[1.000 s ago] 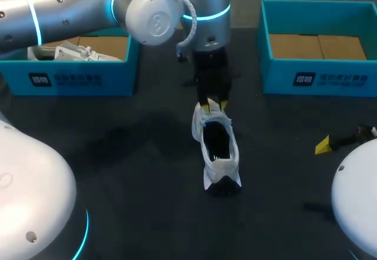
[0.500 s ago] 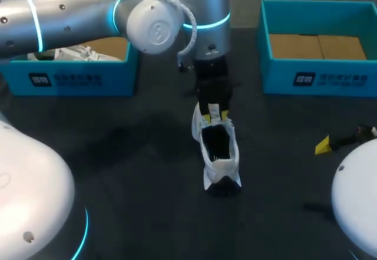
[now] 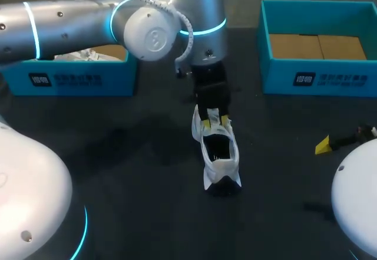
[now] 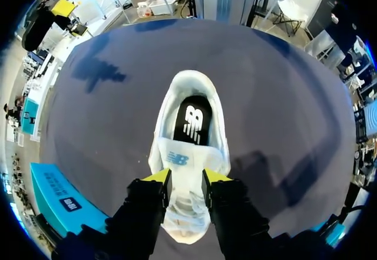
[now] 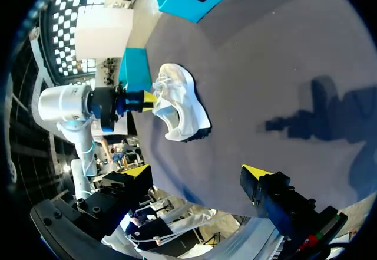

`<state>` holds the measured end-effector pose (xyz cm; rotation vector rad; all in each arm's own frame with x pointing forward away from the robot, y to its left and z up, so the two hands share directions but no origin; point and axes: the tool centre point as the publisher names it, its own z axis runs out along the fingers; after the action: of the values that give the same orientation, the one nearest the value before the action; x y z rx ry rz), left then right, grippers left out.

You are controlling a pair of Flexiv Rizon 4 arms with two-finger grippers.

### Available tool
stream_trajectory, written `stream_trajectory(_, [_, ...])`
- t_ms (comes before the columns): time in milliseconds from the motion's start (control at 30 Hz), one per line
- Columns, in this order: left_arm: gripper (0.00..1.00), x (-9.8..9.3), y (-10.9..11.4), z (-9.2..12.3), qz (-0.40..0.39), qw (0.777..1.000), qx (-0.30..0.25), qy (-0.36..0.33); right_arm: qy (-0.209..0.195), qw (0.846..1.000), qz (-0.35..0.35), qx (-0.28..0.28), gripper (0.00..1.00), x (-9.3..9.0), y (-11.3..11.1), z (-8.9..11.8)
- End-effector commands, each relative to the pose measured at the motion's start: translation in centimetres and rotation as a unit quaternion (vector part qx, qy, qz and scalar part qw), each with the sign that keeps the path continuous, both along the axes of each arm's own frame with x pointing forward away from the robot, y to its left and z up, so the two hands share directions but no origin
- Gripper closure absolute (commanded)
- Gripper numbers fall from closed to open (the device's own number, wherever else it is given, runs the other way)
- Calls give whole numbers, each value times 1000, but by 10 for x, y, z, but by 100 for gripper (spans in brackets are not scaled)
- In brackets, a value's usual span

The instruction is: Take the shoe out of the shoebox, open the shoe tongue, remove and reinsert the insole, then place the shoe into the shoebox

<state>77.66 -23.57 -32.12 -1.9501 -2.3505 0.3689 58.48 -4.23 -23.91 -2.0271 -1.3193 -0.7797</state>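
The shoe [image 3: 218,154] lies near the middle of the table [image 3: 118,171], one end toward the robot, the other toward the far side. Behind it and to its left stands one box [image 3: 70,80]. Behind it and to its right stands the other box [image 3: 318,77], well apart from the first. The left gripper [image 3: 213,118] sits over the shoe's far end, with the tongue [image 4: 179,158] between its fingers, touching both. The right gripper [image 5: 197,171] hangs well to the shoe's right, near the table's edge.

The left jaws, yellow-tipped, grip the far end of the white shoe [image 3: 219,154] at mid desk [image 3: 129,165]. The left shoebox [image 3: 70,81] and right shoebox [image 3: 318,78] flank them.
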Motion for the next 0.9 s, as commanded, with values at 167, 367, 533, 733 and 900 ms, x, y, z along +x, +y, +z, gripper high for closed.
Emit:
stream_trajectory(167, [66,-7,4,-9,-10,1000,5,10,1,1000,-1,-2,0,-1,1,1])
stream_trajectory(367, [70,-15,2,-21,-24,999,8,20,1,1000,-1,-2,0,-1,1,1])
stream_trajectory(533, [70,-20,2,-33,-31,999,11,24,1,1000,-1,-2,0,-1,1,1])
stream_trajectory(733, [73,-24,-1,-40,-35,999,10,34,1,1000,-1,-2,0,-1,1,1])
stream_trajectory(900, [72,-20,-3,-29,-39,999,0,29,1,1000,-1,-2,0,-1,1,1])
